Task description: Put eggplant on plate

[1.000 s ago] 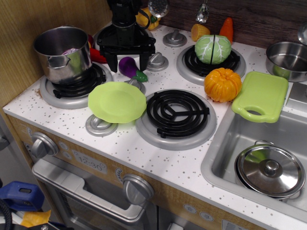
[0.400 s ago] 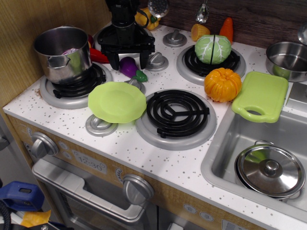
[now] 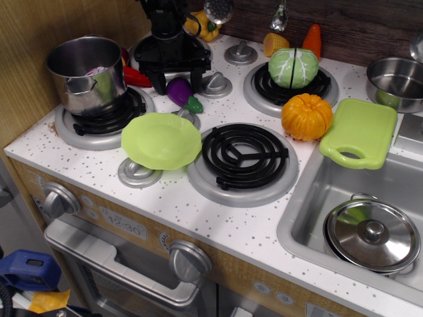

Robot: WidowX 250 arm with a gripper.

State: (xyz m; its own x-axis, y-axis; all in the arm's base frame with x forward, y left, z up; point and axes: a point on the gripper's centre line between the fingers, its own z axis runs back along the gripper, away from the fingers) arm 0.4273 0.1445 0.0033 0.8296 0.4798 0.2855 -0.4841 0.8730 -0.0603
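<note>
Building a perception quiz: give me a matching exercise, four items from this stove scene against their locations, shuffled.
Items:
1. eggplant
2. plate
3. cabbage
4. lidded pot

Places:
A. in the sink
B. on the back right burner
C. on the counter between the fingers of the open pincer
D. near the front, between the left burner and the front right burner

Pairs: 1-C, 2-D, 3-B, 4-A
</note>
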